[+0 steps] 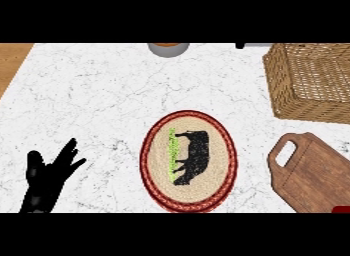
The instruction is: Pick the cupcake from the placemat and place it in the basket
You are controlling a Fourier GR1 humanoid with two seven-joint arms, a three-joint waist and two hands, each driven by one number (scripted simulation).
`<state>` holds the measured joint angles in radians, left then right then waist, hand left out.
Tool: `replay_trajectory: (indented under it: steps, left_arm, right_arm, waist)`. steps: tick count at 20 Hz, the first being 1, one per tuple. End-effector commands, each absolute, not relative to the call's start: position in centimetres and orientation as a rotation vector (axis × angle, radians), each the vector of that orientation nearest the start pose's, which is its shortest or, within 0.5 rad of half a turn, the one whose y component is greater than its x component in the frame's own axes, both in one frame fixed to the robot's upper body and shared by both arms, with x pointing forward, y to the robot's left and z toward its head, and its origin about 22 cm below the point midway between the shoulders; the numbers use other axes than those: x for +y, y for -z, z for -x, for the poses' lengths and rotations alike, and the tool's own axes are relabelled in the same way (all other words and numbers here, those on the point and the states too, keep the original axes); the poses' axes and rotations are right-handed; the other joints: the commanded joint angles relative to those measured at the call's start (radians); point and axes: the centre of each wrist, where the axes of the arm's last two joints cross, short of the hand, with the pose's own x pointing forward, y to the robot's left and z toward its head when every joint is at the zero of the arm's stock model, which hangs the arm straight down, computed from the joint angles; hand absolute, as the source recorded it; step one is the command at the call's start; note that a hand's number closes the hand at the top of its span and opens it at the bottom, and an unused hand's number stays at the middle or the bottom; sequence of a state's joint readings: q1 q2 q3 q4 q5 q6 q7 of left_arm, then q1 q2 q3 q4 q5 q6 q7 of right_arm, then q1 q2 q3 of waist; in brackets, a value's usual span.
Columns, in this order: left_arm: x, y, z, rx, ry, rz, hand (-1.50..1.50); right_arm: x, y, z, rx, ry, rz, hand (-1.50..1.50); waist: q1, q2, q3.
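Observation:
An oval woven placemat (188, 161) with a red braided rim and a black cow figure lies in the lower middle of the marble counter. No cupcake shows on it or anywhere else in view. A wicker basket (281, 80) stands at the upper right, and what shows of its inside holds nothing. My left hand (49, 175) rests open at the lower left, fingers up, well left of the placemat. My right hand is out of the picture.
A wooden cutting board (318, 172) with a handle hole lies right of the placemat, below the basket. A small red object (348, 209) shows at its lower edge. A grey round object (168, 49) with a brownish top sits at the far edge. Wood surface (2, 70) borders the counter's left.

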<state>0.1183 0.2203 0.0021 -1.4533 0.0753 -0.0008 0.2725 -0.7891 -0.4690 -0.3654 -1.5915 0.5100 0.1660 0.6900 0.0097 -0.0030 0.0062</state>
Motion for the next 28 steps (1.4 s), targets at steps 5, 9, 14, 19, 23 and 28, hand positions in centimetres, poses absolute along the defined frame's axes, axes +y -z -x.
replay_trajectory:
  steps: [5,9,14,19,23,28]
  left_arm:
    - [30.9,5.0,-19.3,-1.017,0.034,-0.129,0.00]
    - [27.8,5.9,-20.5,-1.021,0.043,-0.144,0.00]
    - [29.9,5.2,-18.6,-1.006,0.034,-0.142,0.00]
    - [29.0,5.2,-20.1,-1.018,0.052,-0.146,0.00]
    - [28.8,5.8,-19.1,-1.020,0.064,-0.137,0.00]
    - [27.6,5.0,-20.8,-1.026,0.057,-0.154,0.00]
  right_arm:
    - [-35.8,-29.6,-37.0,-1.501,-0.157,1.018,1.50]
    - [-37.3,-27.6,-38.8,-1.511,-0.166,0.986,1.50]
    - [-41.0,-26.3,-39.2,-1.477,-0.114,0.935,1.50]
    - [-42.2,-20.2,-39.8,-1.514,0.046,0.804,1.50]
    - [-43.1,-19.5,-40.3,-1.505,0.044,0.798,1.50]
    - [-44.6,-16.1,-39.7,-1.474,0.028,0.804,1.50]
  waist:
    - [0.010,0.008,-0.006]
    - [0.007,0.009,-0.006]
    - [0.015,0.008,-0.005]
    - [0.015,0.014,-0.004]
    - [0.017,0.012,-0.005]
    - [0.019,0.015,-0.005]
